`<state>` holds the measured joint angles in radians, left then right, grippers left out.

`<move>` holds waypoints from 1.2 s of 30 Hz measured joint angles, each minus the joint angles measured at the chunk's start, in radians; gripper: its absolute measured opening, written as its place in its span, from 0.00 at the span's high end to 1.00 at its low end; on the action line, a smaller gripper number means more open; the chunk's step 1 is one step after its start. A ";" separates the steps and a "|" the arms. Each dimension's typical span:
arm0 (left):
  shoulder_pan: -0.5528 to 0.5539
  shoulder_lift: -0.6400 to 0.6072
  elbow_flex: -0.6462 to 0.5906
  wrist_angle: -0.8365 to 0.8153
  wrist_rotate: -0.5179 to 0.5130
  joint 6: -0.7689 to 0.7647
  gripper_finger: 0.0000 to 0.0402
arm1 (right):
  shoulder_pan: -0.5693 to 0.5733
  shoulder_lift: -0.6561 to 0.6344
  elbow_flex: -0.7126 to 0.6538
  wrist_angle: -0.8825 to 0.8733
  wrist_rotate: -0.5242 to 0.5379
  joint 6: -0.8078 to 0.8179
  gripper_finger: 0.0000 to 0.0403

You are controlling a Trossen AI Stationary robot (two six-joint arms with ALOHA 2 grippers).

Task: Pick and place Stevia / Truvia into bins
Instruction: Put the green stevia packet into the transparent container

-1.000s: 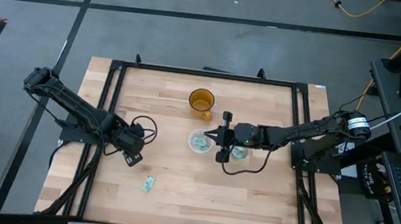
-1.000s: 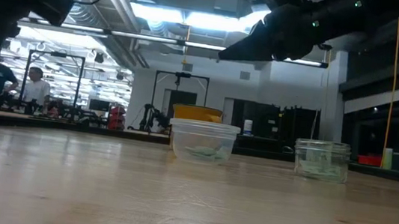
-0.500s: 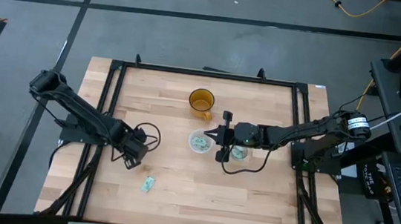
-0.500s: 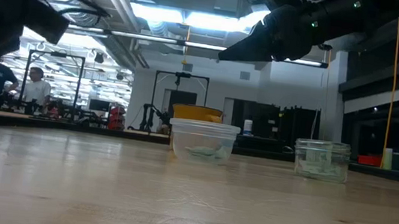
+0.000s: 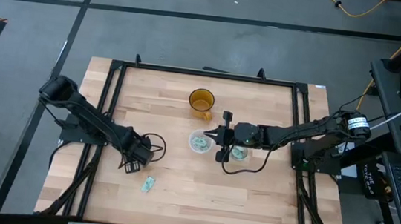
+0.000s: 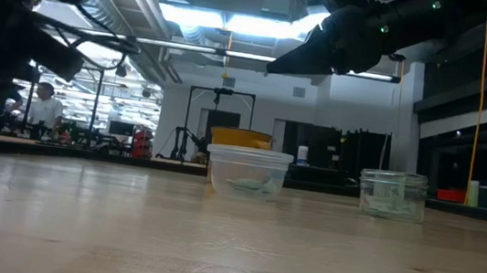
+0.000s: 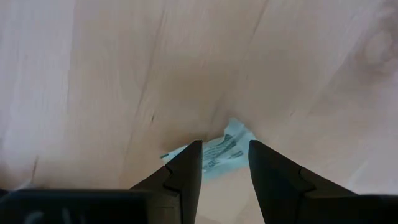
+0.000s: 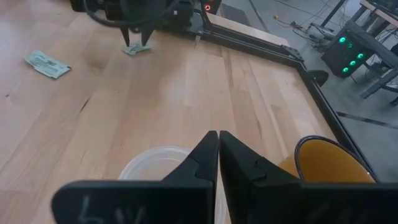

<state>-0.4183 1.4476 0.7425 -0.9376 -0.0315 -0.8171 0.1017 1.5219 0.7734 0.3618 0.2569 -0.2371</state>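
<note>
A crumpled pale green and white packet (image 7: 219, 151) lies on the wood under my left gripper (image 7: 225, 144), whose open fingers stand on either side of it, pointing down. That gripper (image 5: 132, 167) is left of centre, toward the table's near edge. A second flat packet (image 5: 148, 185) lies just nearer the near edge. My right gripper (image 5: 207, 134) is shut and hovers over the clear plastic cup (image 5: 199, 142), next to the small silvery cup (image 5: 239, 152). Both cups hold packets. My left gripper straddles the crumpled packet (image 8: 134, 49) from above, one finger on each side. I cannot tell whether the fingers touch it. The packet rests on the table.
An amber handled cup (image 5: 201, 101) stands behind the clear cup, toward the far edge. A black frame (image 5: 204, 73) runs around the table. Bare wood lies between the two arms and along the near edge. A person (image 6: 43, 104) shows far off in the room.
My left arm has come down toward the table top, and its gripper has moved a little toward the near edge and the flat packet. The right arm and the cups have kept still.
</note>
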 joint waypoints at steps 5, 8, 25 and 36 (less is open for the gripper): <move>0.000 0.045 0.000 -0.002 0.000 0.039 0.69 | 0.000 0.000 0.000 0.000 0.000 0.000 0.95; 0.000 0.070 0.000 -0.001 -0.001 0.060 0.69 | 0.000 0.000 0.000 0.000 0.000 0.000 0.95; 0.000 0.117 0.003 0.047 0.080 0.160 0.95 | 0.000 0.000 0.000 0.000 0.000 0.001 0.95; 0.000 0.122 0.054 0.016 0.069 0.246 0.99 | 0.000 0.000 0.000 0.000 0.000 0.001 0.95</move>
<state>-0.4183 1.5692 0.7969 -0.9217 0.0376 -0.5710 0.1017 1.5219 0.7734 0.3622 0.2569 -0.2365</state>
